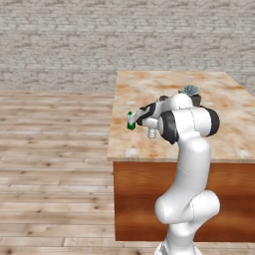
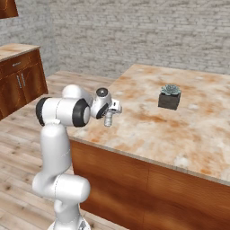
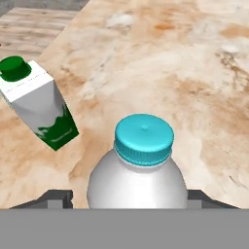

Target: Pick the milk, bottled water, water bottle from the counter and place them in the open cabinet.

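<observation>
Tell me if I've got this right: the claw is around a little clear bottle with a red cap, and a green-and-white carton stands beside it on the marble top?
Not quite: the cap is blue, as the hand view shows. The bottled water sits between the gripper fingers, with the milk beside it on the counter.

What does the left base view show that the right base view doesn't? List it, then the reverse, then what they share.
Left base view: the milk, standing near the counter's left edge, just past the arm's hand.
Right base view: low wooden cupboards across the floor, with a stone top.
Both: the counter, the potted succulent, the bottled water under the hand, and the white arm.
</observation>
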Robot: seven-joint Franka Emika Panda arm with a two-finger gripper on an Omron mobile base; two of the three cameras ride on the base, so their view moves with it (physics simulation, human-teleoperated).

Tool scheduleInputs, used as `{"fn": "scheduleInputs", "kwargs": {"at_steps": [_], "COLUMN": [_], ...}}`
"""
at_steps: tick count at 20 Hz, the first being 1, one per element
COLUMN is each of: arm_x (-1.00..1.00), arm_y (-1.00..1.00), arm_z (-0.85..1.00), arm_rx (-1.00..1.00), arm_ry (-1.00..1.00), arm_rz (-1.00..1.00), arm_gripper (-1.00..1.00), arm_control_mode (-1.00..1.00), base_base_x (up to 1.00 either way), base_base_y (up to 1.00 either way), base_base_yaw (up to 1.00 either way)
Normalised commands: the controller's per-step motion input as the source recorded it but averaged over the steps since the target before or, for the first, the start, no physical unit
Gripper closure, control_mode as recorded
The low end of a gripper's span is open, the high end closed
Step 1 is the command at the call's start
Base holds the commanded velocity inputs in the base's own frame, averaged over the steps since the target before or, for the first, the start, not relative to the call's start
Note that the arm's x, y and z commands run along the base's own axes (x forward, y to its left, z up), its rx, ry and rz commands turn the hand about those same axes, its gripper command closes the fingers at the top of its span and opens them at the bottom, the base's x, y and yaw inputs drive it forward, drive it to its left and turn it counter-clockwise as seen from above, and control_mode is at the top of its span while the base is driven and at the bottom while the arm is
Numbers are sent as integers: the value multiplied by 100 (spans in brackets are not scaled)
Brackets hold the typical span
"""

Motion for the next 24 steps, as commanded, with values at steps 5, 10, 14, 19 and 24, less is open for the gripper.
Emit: {"fn": "scheduleInputs", "kwargs": {"at_steps": [5, 10, 14, 19, 24], "arm_x": [2, 1, 0, -10, -47], "arm_y": [-2, 0, 0, 0, 0], "arm_z": [-13, 3, 62, 81, 72], "arm_rx": [0, 0, 1, 0, 0], "arm_ry": [7, -1, -15, -4, -4], "arm_rz": [0, 1, 6, 1, 0], "arm_gripper": [100, 100, 100, 100, 100], "arm_control_mode": [-100, -100, -100, -100, -100], "base_base_x": [0, 0, 0, 0, 0], "base_base_y": [0, 0, 0, 0, 0], "base_base_yaw": [0, 0, 0, 0, 0]}}
